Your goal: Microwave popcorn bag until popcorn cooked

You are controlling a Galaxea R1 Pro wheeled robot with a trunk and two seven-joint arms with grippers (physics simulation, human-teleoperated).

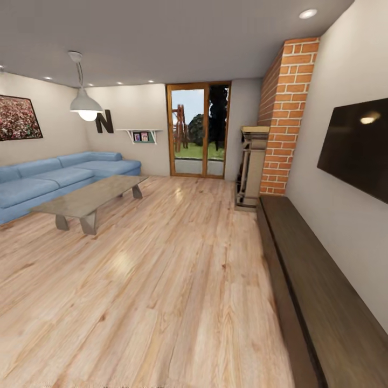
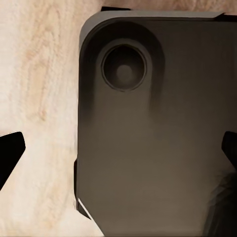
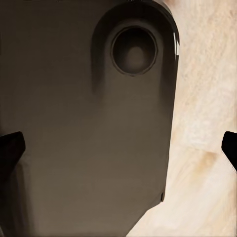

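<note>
The robot stands in a living room with a blue sofa (image 1: 48,178) and coffee table (image 1: 91,199), kitchen and popcorn bag unseen, both grippers spread empty over its dark base (image 2: 158,138), presumably stowed for driving.

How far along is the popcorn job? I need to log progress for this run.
Nothing looks done yet. The head view shows a living room: blue sofa, coffee table, wall TV, wooden floor. Both wrist views look down past dark robot bodywork at floor, fingertips wide apart, holding nothing. Reaching the kitchen, fetching, loading and heating all remain.
</note>
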